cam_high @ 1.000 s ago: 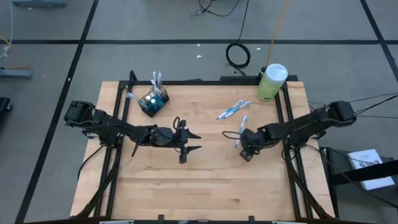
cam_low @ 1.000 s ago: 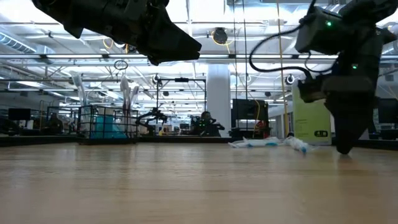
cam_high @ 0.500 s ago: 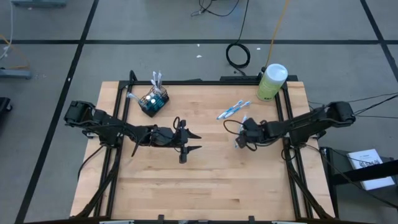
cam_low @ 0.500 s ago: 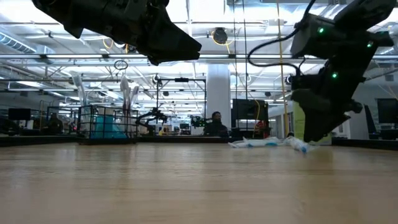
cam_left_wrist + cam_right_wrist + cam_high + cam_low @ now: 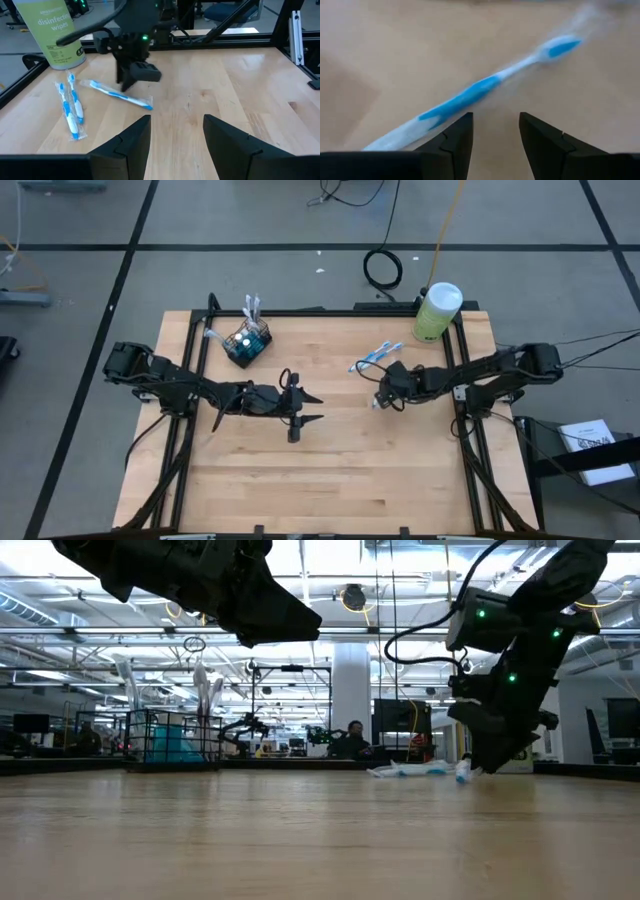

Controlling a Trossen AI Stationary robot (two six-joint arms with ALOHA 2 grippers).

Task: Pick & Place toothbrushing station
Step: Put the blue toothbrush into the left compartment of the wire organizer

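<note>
— Hovering low over the table (image 5: 330, 470), the right gripper (image 5: 381, 394) has its fingers (image 5: 456, 141) parted with nothing between them; a blue-and-white toothbrush (image 5: 485, 92) lies on the wood just beyond the tips.

— Is it touching that toothbrush?

— Hard to say from where I stand. From the other arm's side the gripper sits right over one end of it, close, but I can't tell whether there is contact.

— And the left gripper (image 5: 312, 408)?

— Near the middle of the table, up off the surface, fingers (image 5: 131, 141) spread apart and holding nothing. It points toward the right arm.

— Where are the other brushes?

— A wrapped pair of toothbrushes (image 5: 70, 105) lies side by side just beside the loose one, toward the back edge. Near them, at the back right corner, stands a pale green canister (image 5: 436, 312) with a white lid, labelled disinfecting wipes.

— And the holder?

— The dark wire-mesh cup holder (image 5: 247, 341) is well apart from all that, at the back left of the table, with several toothbrushes in the holder (image 5: 251, 308) sticking up out of it.

— Anybody about?

— A person (image 5: 352, 739) is far back in the room behind the table.
</note>
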